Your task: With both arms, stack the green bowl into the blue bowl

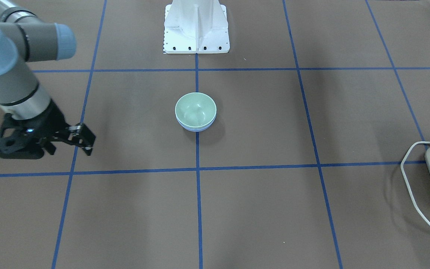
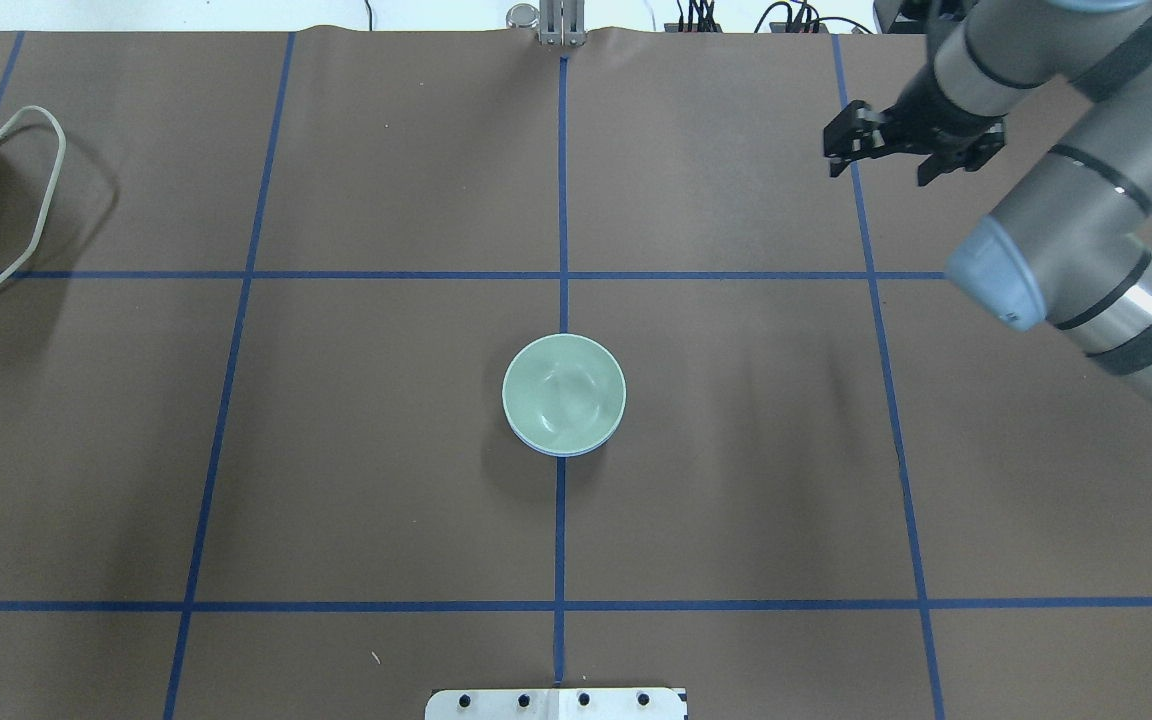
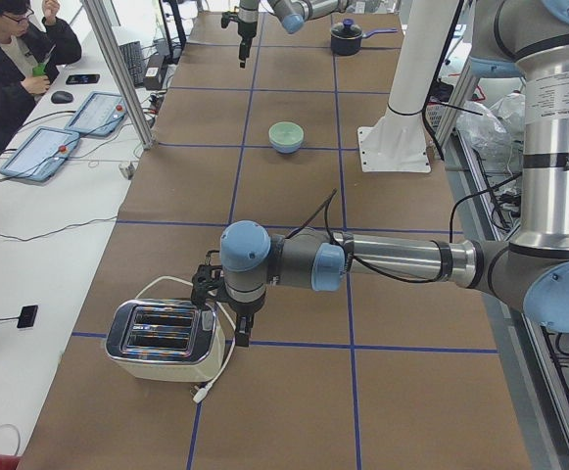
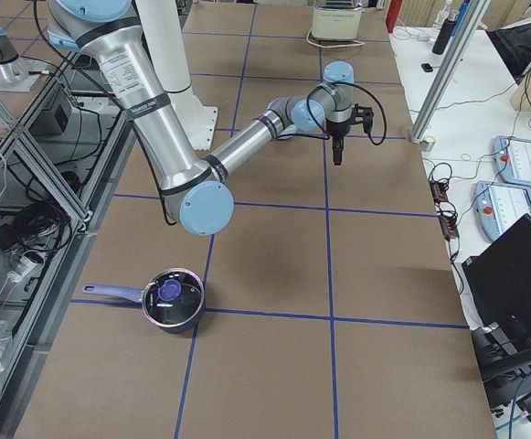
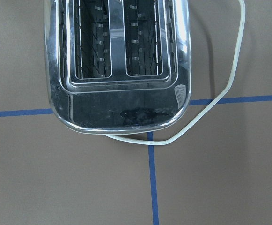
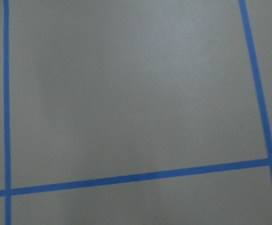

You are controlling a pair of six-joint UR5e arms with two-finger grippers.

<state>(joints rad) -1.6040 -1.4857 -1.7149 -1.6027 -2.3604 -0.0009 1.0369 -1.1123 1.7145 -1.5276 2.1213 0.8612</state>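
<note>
The green bowl [image 1: 195,109] sits nested inside the blue bowl [image 1: 196,129] at the table's centre. Only a thin blue rim [image 2: 562,453] shows under the green bowl [image 2: 564,392] in the overhead view. My right gripper [image 2: 881,165] hovers far from the bowls near the table's far right, and its jaws look open and empty. It also shows in the front view [image 1: 68,146]. My left gripper [image 3: 242,338] shows only in the left side view, beside a toaster; it is empty, but I cannot tell whether its jaws are open.
A chrome toaster [image 5: 119,61] with a white cord [image 1: 411,175] lies at the table's left end, under the left wrist. A dark lidded pot [image 4: 172,300] stands at the right end. The white pedestal [image 1: 196,26] is behind the bowls.
</note>
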